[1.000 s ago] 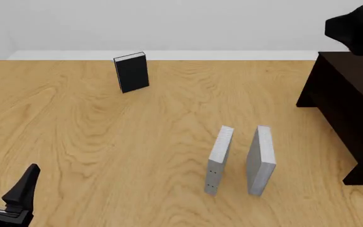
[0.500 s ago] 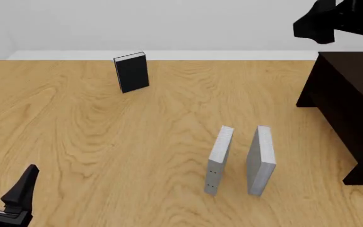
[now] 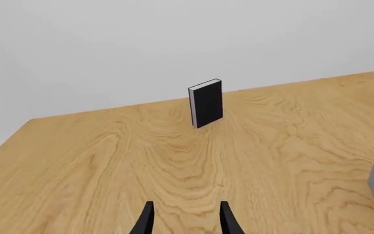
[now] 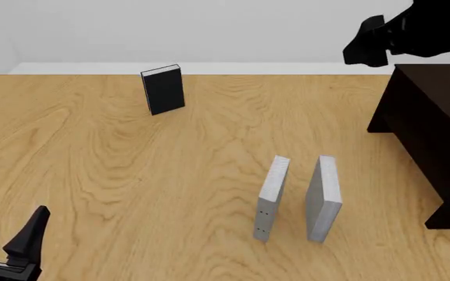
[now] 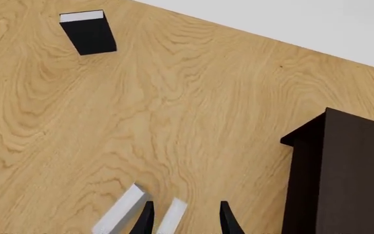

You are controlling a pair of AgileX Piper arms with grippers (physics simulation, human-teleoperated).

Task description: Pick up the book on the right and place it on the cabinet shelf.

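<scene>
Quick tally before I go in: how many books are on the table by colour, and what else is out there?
Black book: 1
Plain grey books: 2
Dark cabinet: 1
Total: 4 things, 3 of them books, all standing upright on the table.

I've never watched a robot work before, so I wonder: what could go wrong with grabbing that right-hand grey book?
The book stands upright close beside the thinner grey book; a finger of the open right gripper might knock either over. Carrying it, the arm could also bump the cabinet nearby.
</scene>
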